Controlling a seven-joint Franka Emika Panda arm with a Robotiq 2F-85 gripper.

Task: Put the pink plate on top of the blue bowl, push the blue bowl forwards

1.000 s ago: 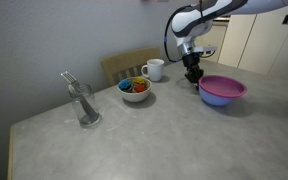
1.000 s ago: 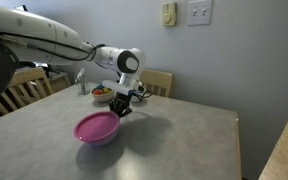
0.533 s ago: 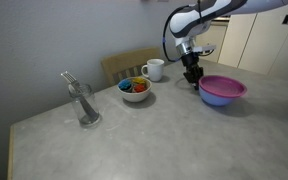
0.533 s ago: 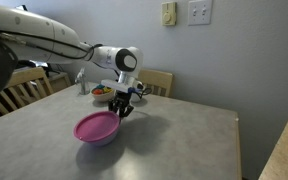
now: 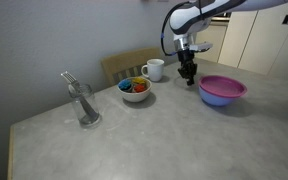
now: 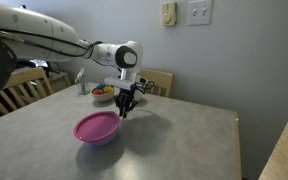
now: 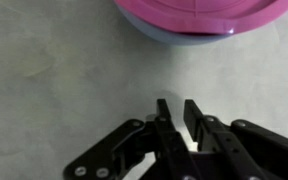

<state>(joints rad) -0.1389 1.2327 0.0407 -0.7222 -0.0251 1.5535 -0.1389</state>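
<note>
The pink plate point(image 5: 223, 87) lies on top of the blue bowl point(image 5: 222, 100) on the grey table; both also show in the exterior view point(image 6: 96, 126) and at the top of the wrist view point(image 7: 209, 10), with the bowl's wall point(image 7: 184, 38) under the plate's rim. My gripper point(image 5: 189, 80) hangs just above the table beside the bowl, a short gap away from it, and does not touch it. Its fingers point(image 7: 164, 115) stand nearly together with only a narrow slit, and nothing is between them.
A white-sided bowl with colourful contents point(image 5: 135, 89), a white mug point(image 5: 154, 69) and a glass holding utensils point(image 5: 83, 103) stand on the table. Wooden chairs point(image 5: 124, 65) point(image 6: 160, 80) stand behind it. A cabinet is beyond the plate.
My gripper has risen a little and drifted slightly away from the bowl. The plate and bowl have not moved.
</note>
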